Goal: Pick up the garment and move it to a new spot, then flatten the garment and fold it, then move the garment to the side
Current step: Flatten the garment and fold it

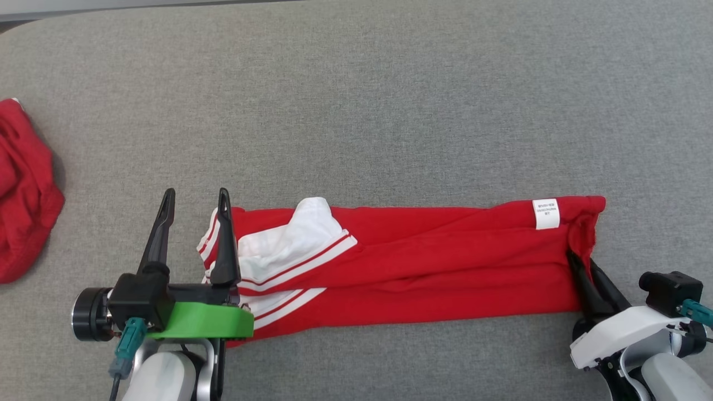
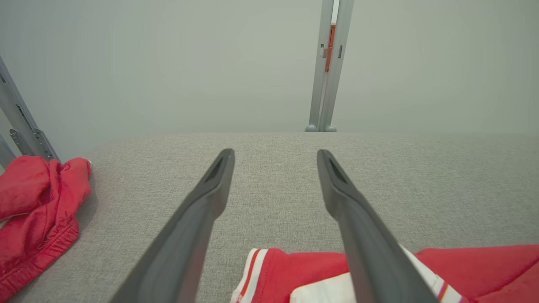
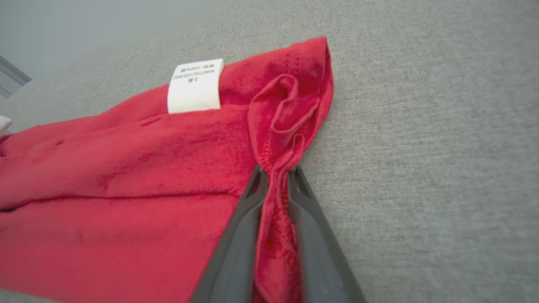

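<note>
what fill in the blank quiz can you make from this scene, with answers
1. The right hand pinches an edge of the ____ garment.
2. The left hand is ____, gripping nothing.
3. The label near the pinched end is ____.
4. In the head view, a second crumpled heap lies at the table's far ____ side.
Answers: red; open; white; left.
</note>
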Available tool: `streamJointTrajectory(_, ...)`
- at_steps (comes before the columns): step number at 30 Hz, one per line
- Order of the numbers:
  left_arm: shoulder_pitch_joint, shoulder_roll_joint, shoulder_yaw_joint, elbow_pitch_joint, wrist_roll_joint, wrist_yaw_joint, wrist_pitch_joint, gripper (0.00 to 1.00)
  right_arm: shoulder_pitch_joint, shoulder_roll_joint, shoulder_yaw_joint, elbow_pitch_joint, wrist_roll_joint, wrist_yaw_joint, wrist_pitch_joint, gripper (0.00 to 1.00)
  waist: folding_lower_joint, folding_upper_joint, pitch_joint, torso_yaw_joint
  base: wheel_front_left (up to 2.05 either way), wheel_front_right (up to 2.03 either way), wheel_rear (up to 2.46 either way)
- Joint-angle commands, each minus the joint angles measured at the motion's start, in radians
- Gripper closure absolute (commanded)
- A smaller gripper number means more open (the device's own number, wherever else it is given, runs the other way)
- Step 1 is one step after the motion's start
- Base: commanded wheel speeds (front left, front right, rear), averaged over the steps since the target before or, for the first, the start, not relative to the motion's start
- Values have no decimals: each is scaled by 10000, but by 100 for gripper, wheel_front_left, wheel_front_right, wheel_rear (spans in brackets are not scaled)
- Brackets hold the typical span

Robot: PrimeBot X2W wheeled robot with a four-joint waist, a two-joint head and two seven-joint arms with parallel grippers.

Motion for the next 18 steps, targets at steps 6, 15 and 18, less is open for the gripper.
streamJointTrajectory(6, 296, 14, 108, -9, 70, -64, -32, 0, 252, -629, -618, -364, 504, -7, -78, 100, 0, 0, -473, -285, 0, 0, 0)
streamJointTrajectory(15, 620, -42, 84, 96, 25, -142, -32, 0, 903, -1212, -1088, -1467, 906, 1, 519, 100, 0, 0, -1098, -401, 0, 0, 0)
streamJointTrajectory(18, 689, -34, 97, 88, 6, -136, -32, 0, 898, -1123, -880, -2536, 936, 1, 1164, 100, 0, 0, -1215, -438, 0, 0, 0)
